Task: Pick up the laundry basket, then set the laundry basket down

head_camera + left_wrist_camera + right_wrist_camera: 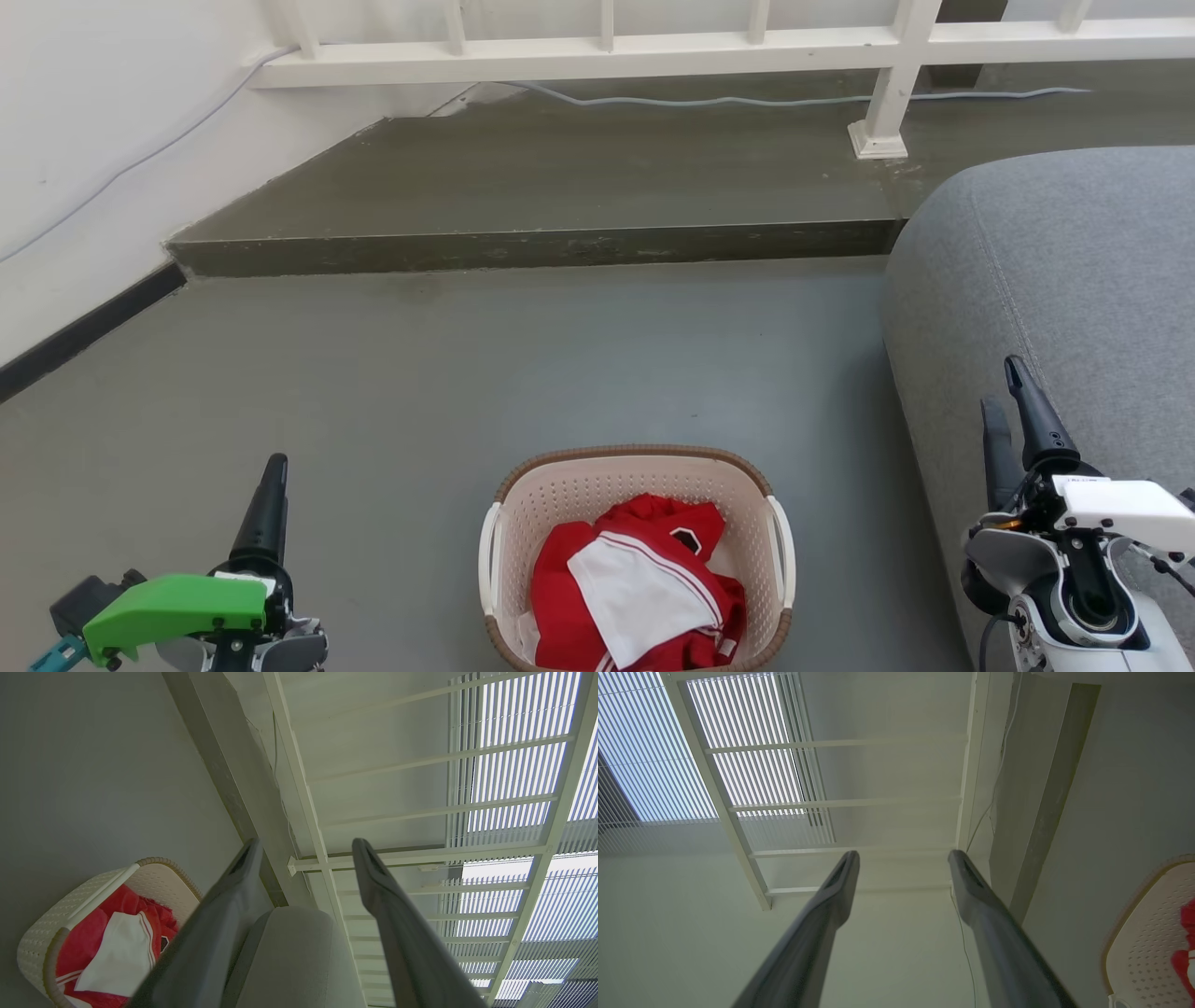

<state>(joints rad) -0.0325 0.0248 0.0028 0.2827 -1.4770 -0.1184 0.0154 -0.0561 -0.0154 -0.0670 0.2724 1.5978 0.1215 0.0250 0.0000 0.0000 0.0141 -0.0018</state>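
The laundry basket [560, 495], cream with a brown rim and white side handles, stands on the grey floor at the bottom middle of the head view, holding red and white clothes [644, 579]. My left gripper [274, 471] hovers to its left, well apart from it; in the left wrist view that gripper [306, 847] is open and empty, with the basket [42, 938] at lower left. To the basket's right, beside the sofa, my right gripper [1001, 387] points forward. The right wrist view shows this gripper [903, 856] open and empty, and the basket [1143, 942] at the right edge.
A grey sofa [1074, 280] fills the right side, close to my right arm. Beyond the basket a low concrete step [532, 247] crosses the floor, with a white railing [607, 47] and a cable [747, 101] behind it. A white wall [84, 140] bounds the left.
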